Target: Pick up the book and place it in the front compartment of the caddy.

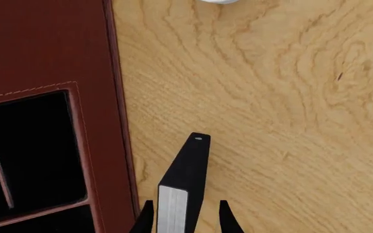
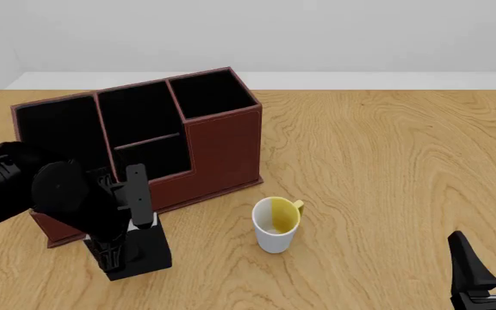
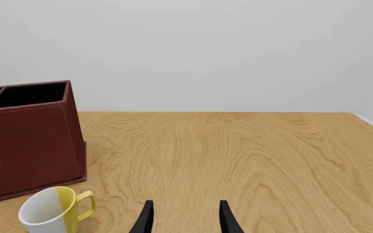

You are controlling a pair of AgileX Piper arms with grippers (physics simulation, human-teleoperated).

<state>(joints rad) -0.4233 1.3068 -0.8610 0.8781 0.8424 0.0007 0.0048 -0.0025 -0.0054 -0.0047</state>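
Small thick black book with white page edge (image 2: 144, 248) stands upright on the wooden bench (image 2: 386, 161), just in front of the reddish-brown leather-look caddy (image 2: 217, 152). Left pincer (image 2: 121, 248) open over it. One white-and-yellow mug (image 2: 276, 224) nearby, apart. Right pincer (image 2: 489, 261) fingers apart, empty. Caddy: four cells

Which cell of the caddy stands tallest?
The square cell at the caddy's right end, nearest the mug; its walls rise above the other cells.

Book (image 2: 144, 253) before the caddy's (image 2: 222, 152) left end, mug (image 2: 276, 225) to its right
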